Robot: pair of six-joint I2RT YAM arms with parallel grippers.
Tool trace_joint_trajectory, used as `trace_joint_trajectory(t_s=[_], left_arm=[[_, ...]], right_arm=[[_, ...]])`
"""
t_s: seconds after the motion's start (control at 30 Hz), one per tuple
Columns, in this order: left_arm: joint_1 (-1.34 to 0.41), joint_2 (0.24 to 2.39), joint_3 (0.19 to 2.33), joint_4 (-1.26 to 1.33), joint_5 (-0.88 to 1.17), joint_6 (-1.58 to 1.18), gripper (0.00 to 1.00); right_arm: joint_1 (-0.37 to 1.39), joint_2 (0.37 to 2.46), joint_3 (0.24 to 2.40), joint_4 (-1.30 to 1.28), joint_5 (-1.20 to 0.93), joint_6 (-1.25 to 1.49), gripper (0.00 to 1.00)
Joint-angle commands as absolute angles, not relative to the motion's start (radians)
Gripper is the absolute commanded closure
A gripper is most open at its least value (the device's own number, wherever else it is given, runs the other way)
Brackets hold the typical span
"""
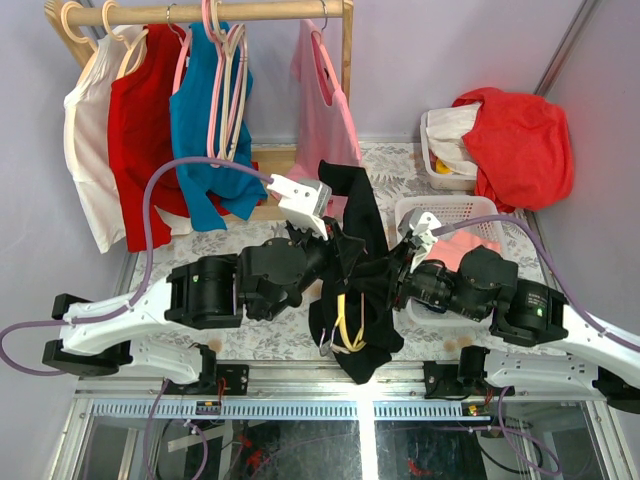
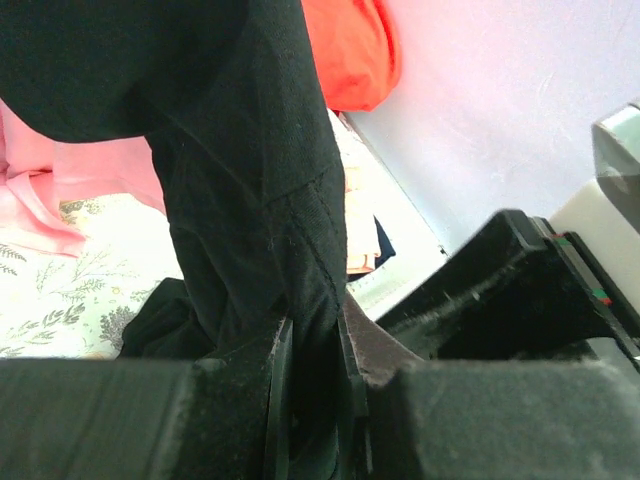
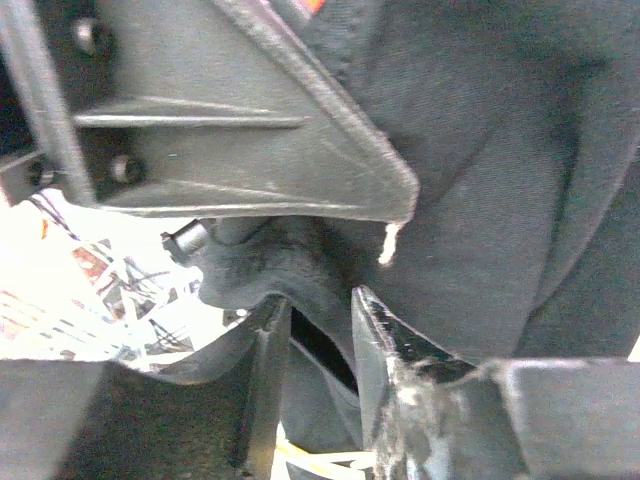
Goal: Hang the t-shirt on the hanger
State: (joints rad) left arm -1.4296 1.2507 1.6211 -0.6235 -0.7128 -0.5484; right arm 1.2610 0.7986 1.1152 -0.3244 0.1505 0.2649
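Most of hanger point(image 1: 347, 330) hidden, t-shirt point(image 1: 362, 210) covering

The thin yellow plastic hanger point(image 1: 345, 330) is mostly buried in the black soft-cloth t-shirt point(image 1: 365, 215) (only a yellow loop shows low in the folds), and its hook is hidden. The top view loses the left fingers point(image 2: 250, 400) and right fingers point(image 3: 262, 380) under that cloth. Close up, whether the right fingers pinch the dark fold is unclear.
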Motion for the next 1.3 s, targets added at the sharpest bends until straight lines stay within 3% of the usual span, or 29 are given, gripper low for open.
trace_joint_trajectory(t_s=[0.0, 0.23, 0.53, 0.57, 0.6, 0.67, 0.73, 1.27], left_arm=[[-1.400, 1.253, 1.665, -0.573, -0.699, -0.537, 1.00], [-1.358, 1.263, 1.712, -0.578, -0.694, -0.506, 1.00], [-1.307, 1.290, 1.798, -0.569, -0.719, -0.467, 1.00], [-1.305, 1.287, 1.791, -0.558, -0.723, -0.466, 1.00], [-1.304, 1.285, 1.784, -0.548, -0.723, -0.466, 1.00], [-1.302, 1.275, 1.770, -0.530, -0.731, -0.468, 1.00], [-1.302, 1.260, 1.751, -0.504, -0.747, -0.466, 1.00], [-1.302, 1.249, 1.733, -0.355, -0.845, -0.422, 1.00]], right_arm=[[1.258, 0.770, 1.096, -0.207, 0.062, 0.248, 0.68], [1.258, 0.755, 1.064, -0.228, 0.028, 0.272, 0.99], [1.258, 0.751, 1.034, -0.313, -0.009, 0.316, 1.00], [1.258, 0.747, 1.034, -0.323, -0.001, 0.322, 0.99], [1.257, 0.739, 1.034, -0.334, 0.005, 0.326, 0.91], [1.258, 0.720, 1.032, -0.349, 0.016, 0.334, 0.67], [1.258, 0.694, 1.026, -0.360, 0.021, 0.342, 0.52], [1.258, 0.734, 0.974, -0.219, -0.113, 0.354, 0.49]])
